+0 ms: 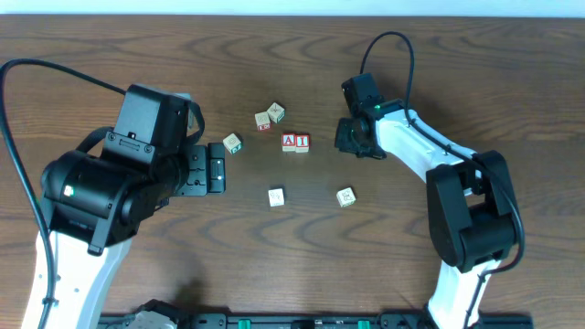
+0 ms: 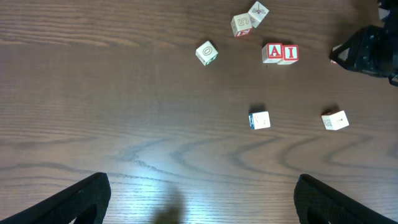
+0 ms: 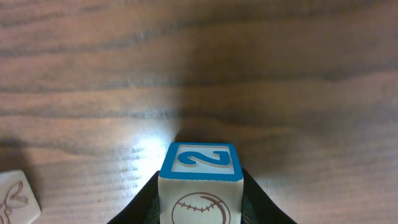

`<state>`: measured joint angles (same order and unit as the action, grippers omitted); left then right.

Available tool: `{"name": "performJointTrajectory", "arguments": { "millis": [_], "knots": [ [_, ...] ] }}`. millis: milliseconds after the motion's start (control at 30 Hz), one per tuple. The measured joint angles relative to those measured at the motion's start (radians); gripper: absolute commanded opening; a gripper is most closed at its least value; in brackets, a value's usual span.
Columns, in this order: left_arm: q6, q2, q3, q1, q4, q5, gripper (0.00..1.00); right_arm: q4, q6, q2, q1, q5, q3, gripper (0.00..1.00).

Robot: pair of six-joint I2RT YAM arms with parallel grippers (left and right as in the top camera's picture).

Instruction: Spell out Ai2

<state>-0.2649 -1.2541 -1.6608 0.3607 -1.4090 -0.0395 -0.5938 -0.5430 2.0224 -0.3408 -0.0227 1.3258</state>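
Note:
Two wooden blocks with red letters stand side by side mid-table: the A block [image 1: 289, 141] [image 2: 272, 53] and the I block [image 1: 302, 142] [image 2: 290, 53]. My right gripper [image 1: 350, 137] [image 3: 200, 205] is shut on the blue-bordered 2 block [image 3: 200, 180], which has a baseball drawn on its side. It is just right of the I block, with a gap between them. That block is hidden under the gripper in the overhead view. My left gripper [image 1: 217, 172] [image 2: 199, 208] is open and empty, left of the blocks.
Other blocks lie around: one marked 0 [image 1: 232, 143] [image 2: 206, 53], a pair [image 1: 269, 116] [image 2: 249, 18] behind the letters, one [image 1: 276, 196] [image 2: 260, 120] in front, another [image 1: 345, 196] [image 2: 336, 120] front right. A block corner [image 3: 15, 198] shows in the right wrist view.

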Motion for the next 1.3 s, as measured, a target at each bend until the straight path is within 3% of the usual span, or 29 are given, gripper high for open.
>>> {"name": "performJointTrajectory", "arguments": {
  "millis": [500, 567, 667, 833, 1100, 1300],
  "knots": [
    [0.0, -0.008, 0.0, 0.0, 0.007, -0.082, 0.95, 0.338, 0.152, 0.0, -0.029, -0.169, -0.001, 0.24],
    [0.0, -0.021, 0.0, 0.0, 0.023, -0.094, 0.96, 0.385, 0.159, 0.0, -0.036, -0.189, -0.001, 0.2],
    [0.0, -0.061, 0.0, 0.0, 0.048, -0.103, 0.95, 0.423, 0.164, 0.0, -0.042, -0.23, -0.001, 0.07],
    [0.0, -0.116, 0.001, 0.0, 0.081, -0.104, 0.95, 0.566, 0.179, 0.0, -0.043, -0.284, -0.042, 0.19],
    [0.0, -0.111, 0.002, 0.0, 0.143, -0.108, 0.95, 0.829, 0.189, 0.003, -0.043, -0.315, -0.298, 0.24],
    [0.0, -0.107, 0.002, 0.0, 0.179, -0.109, 0.95, 0.961, 0.177, 0.008, -0.043, -0.336, -0.386, 0.3]
  ]
}}
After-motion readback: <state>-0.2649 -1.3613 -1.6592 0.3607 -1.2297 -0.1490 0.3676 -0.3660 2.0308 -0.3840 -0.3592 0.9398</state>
